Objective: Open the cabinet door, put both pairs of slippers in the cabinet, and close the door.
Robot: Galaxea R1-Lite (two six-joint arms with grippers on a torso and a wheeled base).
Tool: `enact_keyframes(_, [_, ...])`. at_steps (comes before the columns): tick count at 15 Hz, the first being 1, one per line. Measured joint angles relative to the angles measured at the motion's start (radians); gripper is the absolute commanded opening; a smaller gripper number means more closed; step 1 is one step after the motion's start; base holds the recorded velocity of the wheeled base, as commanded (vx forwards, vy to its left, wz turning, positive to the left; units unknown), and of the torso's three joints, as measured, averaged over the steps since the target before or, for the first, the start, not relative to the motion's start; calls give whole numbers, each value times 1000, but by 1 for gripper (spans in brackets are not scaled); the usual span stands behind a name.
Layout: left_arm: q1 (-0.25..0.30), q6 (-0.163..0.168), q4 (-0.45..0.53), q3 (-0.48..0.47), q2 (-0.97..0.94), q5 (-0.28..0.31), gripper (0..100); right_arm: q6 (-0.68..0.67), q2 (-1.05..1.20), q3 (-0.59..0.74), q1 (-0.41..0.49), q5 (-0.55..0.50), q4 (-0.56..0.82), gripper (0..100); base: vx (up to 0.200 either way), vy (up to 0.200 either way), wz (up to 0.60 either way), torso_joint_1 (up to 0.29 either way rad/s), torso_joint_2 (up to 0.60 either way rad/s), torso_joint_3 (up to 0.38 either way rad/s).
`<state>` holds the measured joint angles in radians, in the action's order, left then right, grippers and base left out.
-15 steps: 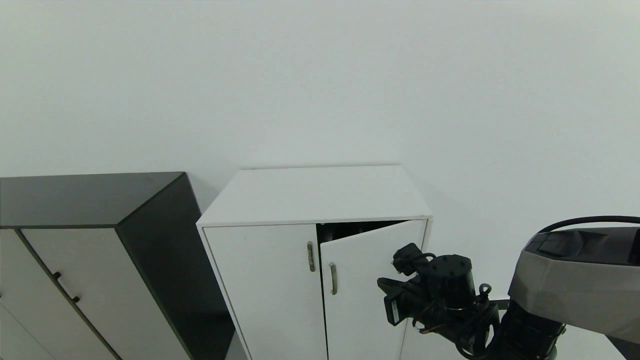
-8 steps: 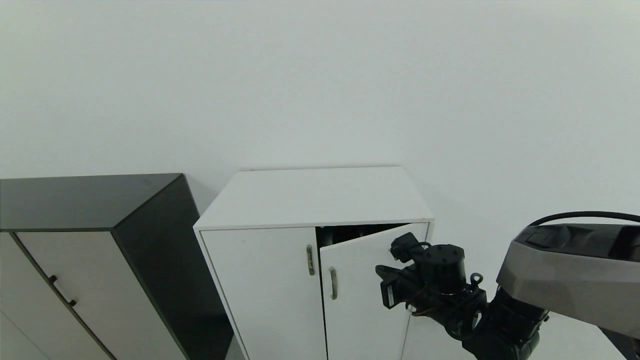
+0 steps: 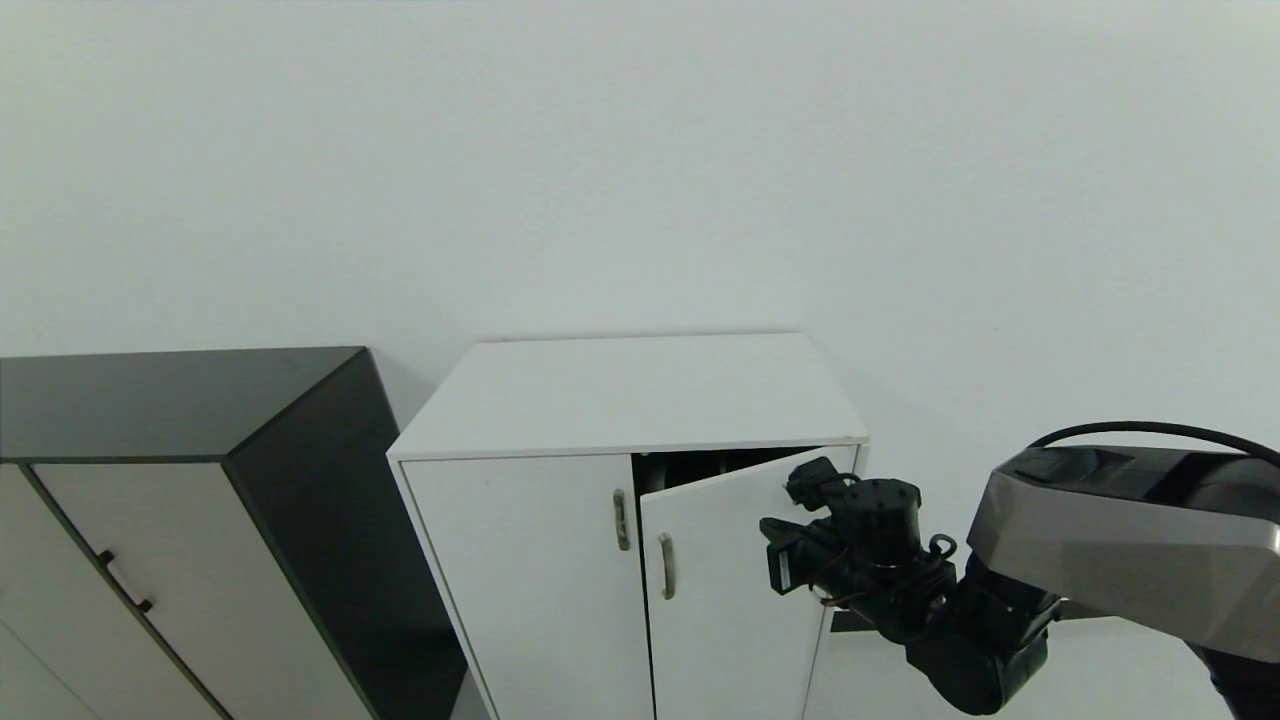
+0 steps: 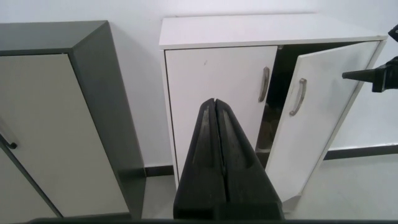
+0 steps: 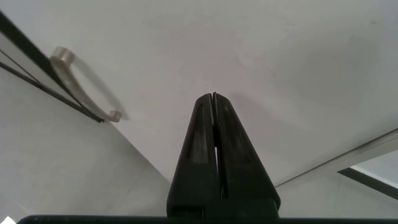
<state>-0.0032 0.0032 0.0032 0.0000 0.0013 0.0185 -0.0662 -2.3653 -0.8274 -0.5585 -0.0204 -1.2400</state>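
Head view: white cabinet (image 3: pixel 625 395) stands vs. the wall (image 3: pixel 640 150), w/ a dark cabinet (image 3: pixel 180 400) just beside it on the L. L door (image 3: pixel 520 580) sits flush shut. R door (image 3: pixel 730 600) hangs ajar, its free edge swung out a bit, w/ a dark gap along its top. Each door has a metal handle by the middle seam: L handle (image 3: pixel 621 520), R handle (image 3: pixel 665 566). R gripper (image 3: pixel 770 528) is up at the R door's outer face, in the upper part, nearer the hinge side than the handle.

L wrist view: L gripper (image 4: pixel 215 102) is held well back from the white cabinet, facing the L door. Its fingers are pressed together, nothing btwn them. R door shows angled open, the R gripper's tip pointing at its front from the hinge side.

R wrist view: R gripper's fingers are pressed together & empty. The tip is v. close to the white door face; can't tell if touching. R handle sits off to one side, apart from the tip.
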Motion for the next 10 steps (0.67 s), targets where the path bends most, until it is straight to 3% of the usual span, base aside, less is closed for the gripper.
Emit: enact_keyframes(10, [0,-1,0,0,0,0,0,-3,-50,-108,41,16,91,0,0,0,0,0,0,0])
